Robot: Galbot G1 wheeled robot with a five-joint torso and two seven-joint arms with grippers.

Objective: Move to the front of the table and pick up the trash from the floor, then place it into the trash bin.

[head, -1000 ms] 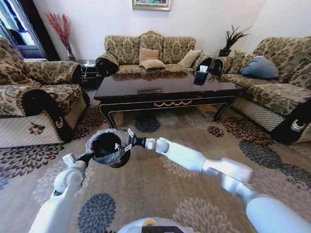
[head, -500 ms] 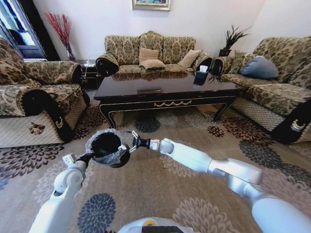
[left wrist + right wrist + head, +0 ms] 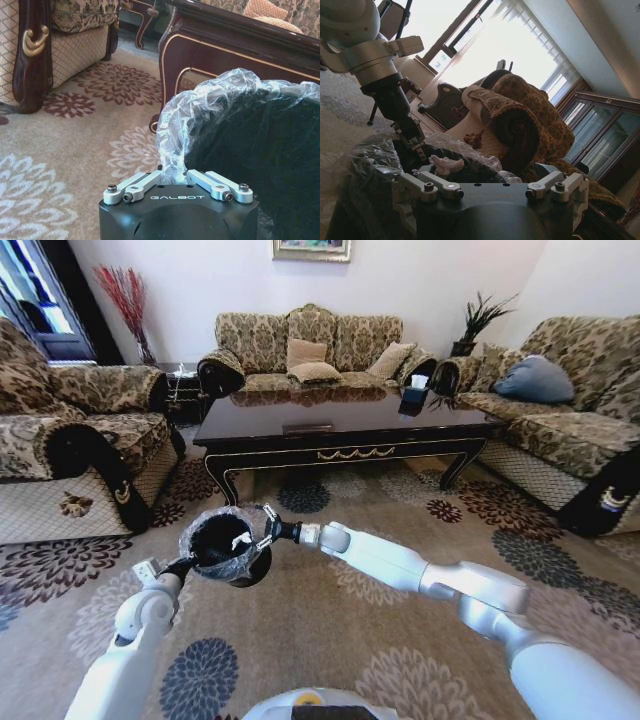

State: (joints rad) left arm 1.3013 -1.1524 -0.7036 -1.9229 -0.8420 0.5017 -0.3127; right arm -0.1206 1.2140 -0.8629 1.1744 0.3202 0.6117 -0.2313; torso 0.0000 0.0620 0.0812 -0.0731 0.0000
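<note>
My left gripper (image 3: pixel 183 564) is shut on the rim of the trash bin (image 3: pixel 225 548), a small black bin with a crinkly clear liner, and holds it above the carpet. In the left wrist view its fingers pinch the liner (image 3: pixel 176 172) at the rim of the trash bin (image 3: pixel 260 165). At the bin's opposite rim, my right gripper (image 3: pixel 261 526) stands open. A piece of trash, a crumpled white paper (image 3: pixel 241 538), sits just inside the bin's mouth in front of those fingers; it appears as the paper (image 3: pixel 445 164) in the right wrist view. Beyond stands the dark table (image 3: pixel 340 430).
Patterned sofas stand at the left (image 3: pixel 70 430), behind the table (image 3: pixel 310 345) and at the right (image 3: pixel 570 410). A tissue box (image 3: pixel 415 395) sits on the tabletop. Flowered carpet (image 3: pixel 330 630) lies open between me and the table.
My right gripper drew back a little from the bin's rim, then returned to it. The bin and left arm shifted slightly to the right.
</note>
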